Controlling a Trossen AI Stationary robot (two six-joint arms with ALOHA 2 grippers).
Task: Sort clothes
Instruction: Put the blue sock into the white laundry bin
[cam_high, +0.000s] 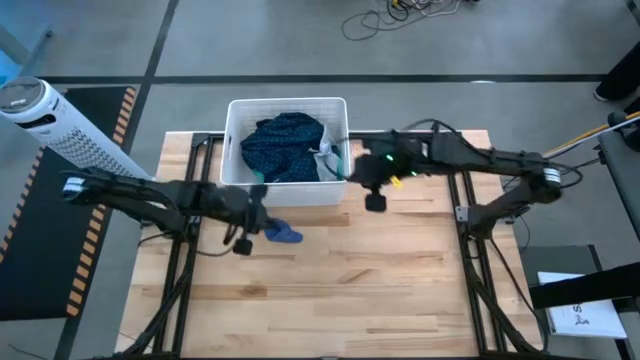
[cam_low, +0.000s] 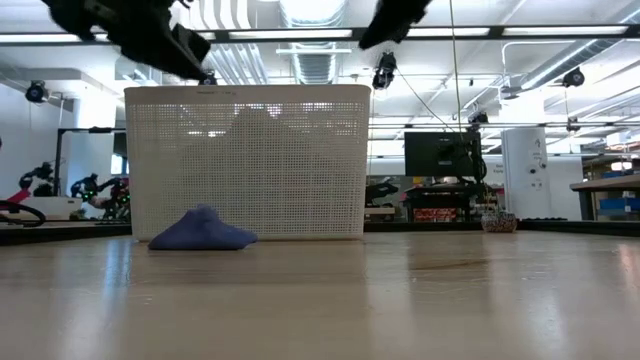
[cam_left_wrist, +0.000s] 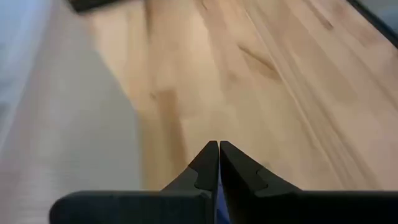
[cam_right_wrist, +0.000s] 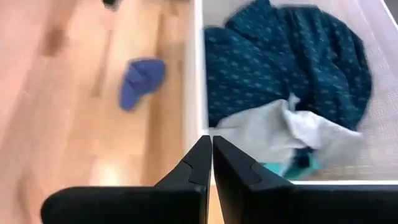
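Observation:
A white plastic basket (cam_high: 233, 150) stands at the table's far middle. In it lie a dark navy patterned garment (cam_high: 283, 145), a grey one (cam_right_wrist: 273, 127) and a teal piece (cam_right_wrist: 300, 163). A small blue-purple piece (cam_high: 283, 233) lies flat on the table just in front of the basket; it also shows in the low view (cam_low: 203, 230). My left gripper (cam_left_wrist: 219, 148) is shut and empty, up in the air beside the blue-purple piece, left of it (cam_high: 258, 215). My right gripper (cam_right_wrist: 211, 142) is shut and empty above the basket's right rim (cam_high: 350, 172).
A white cylindrical fan (cam_high: 60, 125) lies off the table's far left corner. Bare wooden tabletop (cam_high: 330, 290) stretches in front of the basket. Papers (cam_high: 585, 315) lie on a stand at the right.

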